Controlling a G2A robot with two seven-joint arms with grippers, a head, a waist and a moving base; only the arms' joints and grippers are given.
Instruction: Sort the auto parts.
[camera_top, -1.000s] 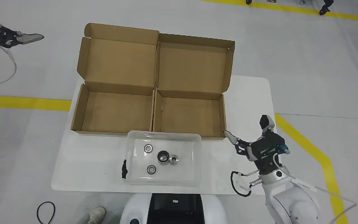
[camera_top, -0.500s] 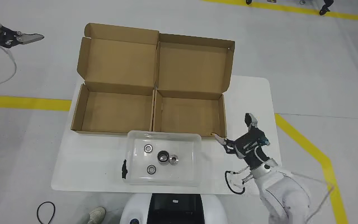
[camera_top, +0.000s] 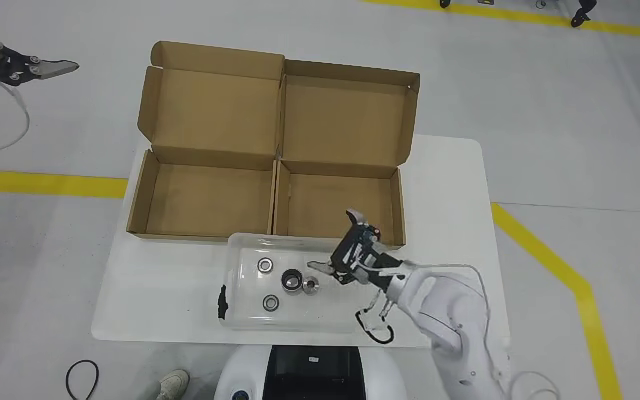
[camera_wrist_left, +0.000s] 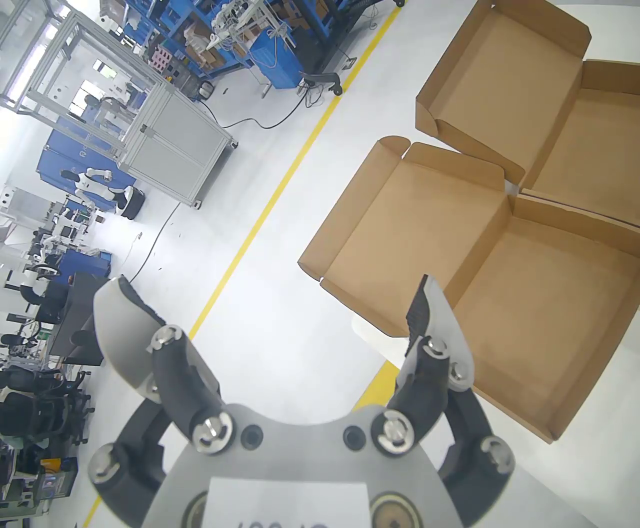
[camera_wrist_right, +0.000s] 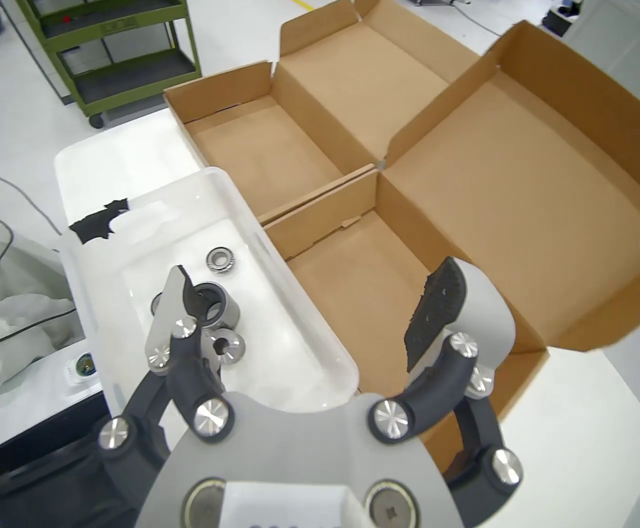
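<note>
The left jaws hang spread and empty, well off the desk's left side and far from the work. Four round parts (camera_top: 291, 281) sit in the clear bin (camera_top: 290, 237). The dark sleeve (camera_wrist_right: 216, 304) and silver collar (camera_wrist_right: 227, 346) lie just below and left of the right jaws, which are spread and empty over the bin's right half. The right arm is much the nearer. The parts are round, so there is no long axis to align with.

White table (camera_top: 450, 200): clear bin (camera_top: 240, 300) partly under right gripper (camera_top: 333, 243); two open cardboard boxes (camera_top: 340, 205) side by side just beyond, beside bin.
</note>
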